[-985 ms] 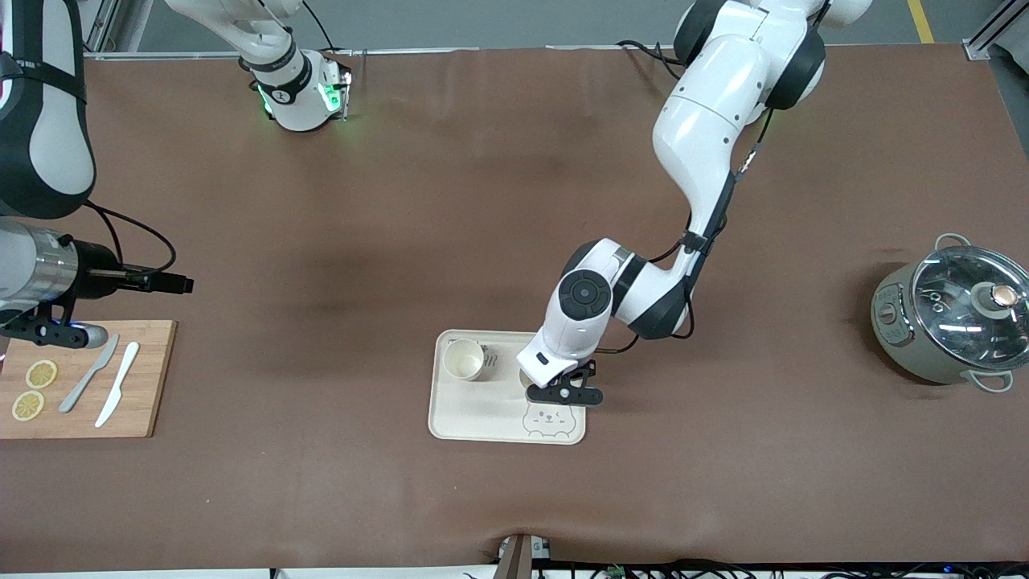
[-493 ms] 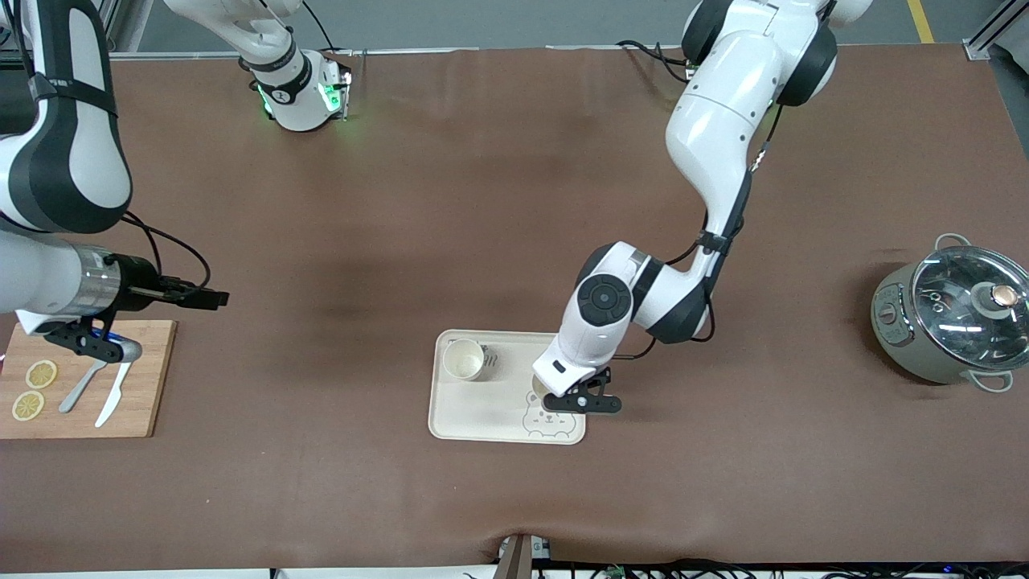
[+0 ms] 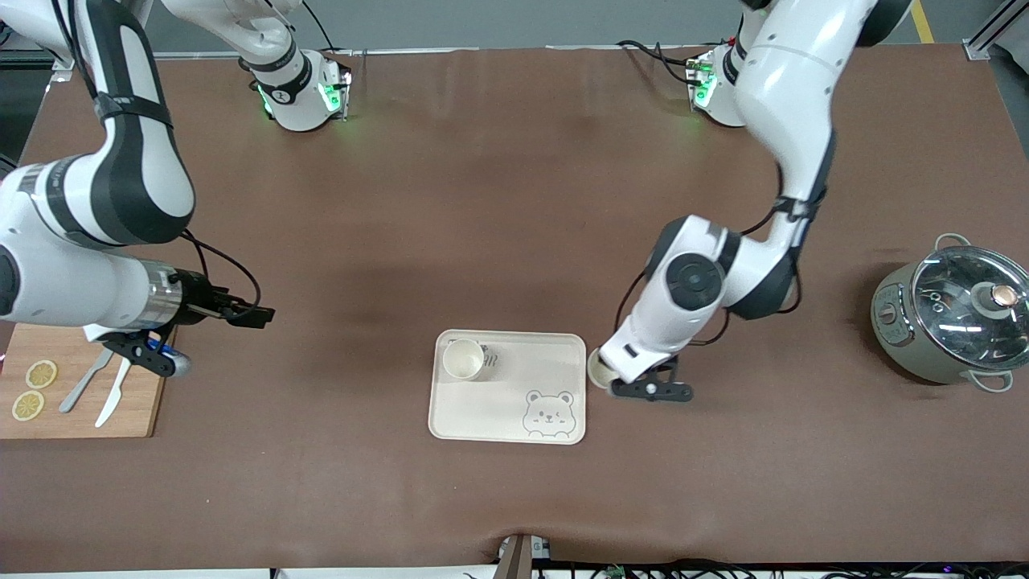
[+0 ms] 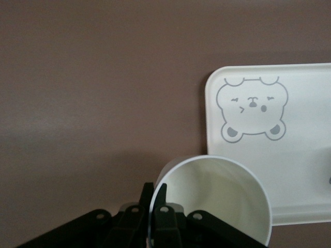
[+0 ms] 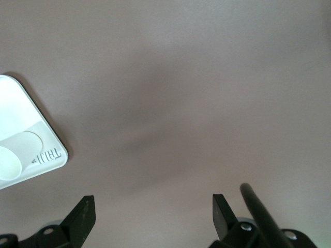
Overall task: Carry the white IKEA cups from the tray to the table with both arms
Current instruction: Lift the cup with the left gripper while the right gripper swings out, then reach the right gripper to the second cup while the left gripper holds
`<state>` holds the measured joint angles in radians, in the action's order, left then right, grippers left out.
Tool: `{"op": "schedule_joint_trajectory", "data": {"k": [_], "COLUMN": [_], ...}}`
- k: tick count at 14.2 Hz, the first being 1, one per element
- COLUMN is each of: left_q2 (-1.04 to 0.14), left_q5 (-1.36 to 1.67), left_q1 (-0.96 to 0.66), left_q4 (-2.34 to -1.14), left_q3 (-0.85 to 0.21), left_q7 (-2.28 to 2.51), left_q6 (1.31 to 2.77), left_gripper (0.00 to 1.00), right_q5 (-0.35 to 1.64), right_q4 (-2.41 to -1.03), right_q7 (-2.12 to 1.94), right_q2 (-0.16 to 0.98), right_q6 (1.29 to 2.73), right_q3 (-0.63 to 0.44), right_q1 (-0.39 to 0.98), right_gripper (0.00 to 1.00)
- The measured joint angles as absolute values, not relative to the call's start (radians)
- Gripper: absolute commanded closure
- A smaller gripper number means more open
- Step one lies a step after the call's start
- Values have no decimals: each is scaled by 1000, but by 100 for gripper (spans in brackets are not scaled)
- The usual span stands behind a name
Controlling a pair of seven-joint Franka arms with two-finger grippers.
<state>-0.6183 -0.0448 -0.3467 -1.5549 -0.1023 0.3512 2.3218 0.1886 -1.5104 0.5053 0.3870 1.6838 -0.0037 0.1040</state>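
You are roughly at the halfway mark, by my reading; the left gripper (image 3: 612,378) is clamped on the rim of one small cream-white handleless tapered cup (image 3: 598,369), one finger inside the wall and one outside as the left wrist view shows it (image 4: 214,199), and it carries that cup over the brown leather-like table mat (image 3: 498,201) just off the edge of the cream rectangular tray with the bear face drawing (image 3: 555,370), at the tray's end toward the left arm; whether the cup's base already touches the mat I cannot tell from here, so count it as off the tray but not yet released. The second small cream-white cup (image 3: 464,359) sits upright in the tray's corner farther from the front camera, toward the right arm's end, and is yours to fetch; the right gripper (image 3: 256,314) has its fingers spread wide and empty, over bare mat well apart from the tray, beside the wooden cutting board (image 3: 149,402).

The mat is flat and uncluttered around the tray, so there is room on every side for setting cups down; the board, with its lemon slices (image 3: 34,389) and two knives (image 3: 103,384), sits at the right arm's end of the table, and a grey pot with a glass lid (image 3: 953,318) at the left arm's end, both well clear.
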Motion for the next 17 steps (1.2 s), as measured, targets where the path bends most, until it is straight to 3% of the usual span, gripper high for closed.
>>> {"op": "schedule_joint_trajectory", "data": {"k": [4,7,17], "left_q2": [-445,-343,-76], "left_q5": [-45,-45,-45], "left_q1": [-181,-78,-28], "left_q4": [-1826,-1962,-2301], "left_q3": [-193,-262,-284], "left_q7": [231,172,96], "left_q6": [2420,2438,2521], "left_gripper": [100,100,100], "right_q5": [190,190,198], "right_q4": [-1510,-1511,-1511], "right_q7": [633,674,861], "right_q2": [411,433,526], "right_q6": [1728,1759,1905], "right_q3": [-2,-1,0], "right_q1": [167,203,289], "right_gripper": [0,0,0]}}
